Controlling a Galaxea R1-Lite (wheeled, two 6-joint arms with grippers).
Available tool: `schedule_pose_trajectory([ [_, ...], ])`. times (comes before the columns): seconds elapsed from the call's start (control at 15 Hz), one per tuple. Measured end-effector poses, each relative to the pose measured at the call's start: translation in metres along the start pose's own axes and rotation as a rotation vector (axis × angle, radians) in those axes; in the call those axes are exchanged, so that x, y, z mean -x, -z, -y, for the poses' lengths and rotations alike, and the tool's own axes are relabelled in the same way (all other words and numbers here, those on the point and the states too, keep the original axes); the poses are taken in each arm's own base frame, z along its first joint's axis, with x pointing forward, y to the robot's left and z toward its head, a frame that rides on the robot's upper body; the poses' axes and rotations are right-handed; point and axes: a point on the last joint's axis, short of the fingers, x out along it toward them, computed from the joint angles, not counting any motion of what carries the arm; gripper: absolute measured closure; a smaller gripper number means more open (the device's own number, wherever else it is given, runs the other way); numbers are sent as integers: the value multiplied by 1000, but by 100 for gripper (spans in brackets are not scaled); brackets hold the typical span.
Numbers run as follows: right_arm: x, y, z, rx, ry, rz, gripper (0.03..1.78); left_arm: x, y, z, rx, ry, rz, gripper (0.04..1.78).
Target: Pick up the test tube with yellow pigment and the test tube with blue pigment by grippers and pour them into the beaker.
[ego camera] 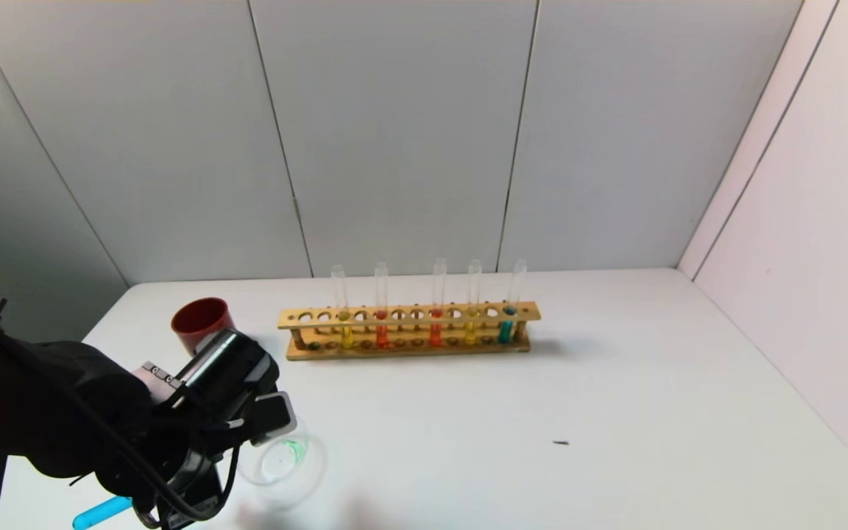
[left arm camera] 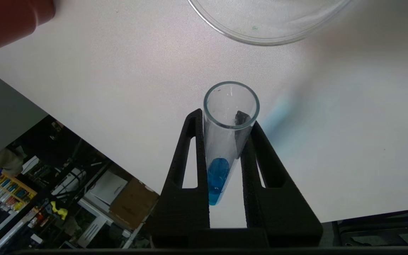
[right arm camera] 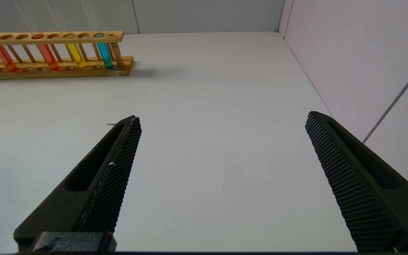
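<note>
My left gripper is at the table's near left, shut on the test tube with blue pigment. The tube lies tilted, its blue end toward me and its open mouth toward the beaker. The clear glass beaker stands just beyond the tube's mouth, with a green trace inside; its rim shows in the left wrist view. Two tubes with yellow liquid stand in the wooden rack. My right gripper is open and empty over bare table, outside the head view.
A dark red cup stands behind my left gripper. The rack also holds two orange-red tubes and a teal tube. A small dark speck lies on the white table. Walls close the back and right.
</note>
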Motion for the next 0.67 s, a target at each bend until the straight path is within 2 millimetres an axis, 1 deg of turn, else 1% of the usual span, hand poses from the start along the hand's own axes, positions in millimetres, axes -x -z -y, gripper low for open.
schedule_pose_trajectory([
  [0.2,0,0,0,0,0,0,11,-4,-8,-3,-13,3,-22,151],
  [0.53,0,0,0,0,0,0,11,2,-22,-17,-75,10,-137,151],
  [0.67,0,0,0,0,-1,0,11,0,-23,-17,-109,37,-192,151],
])
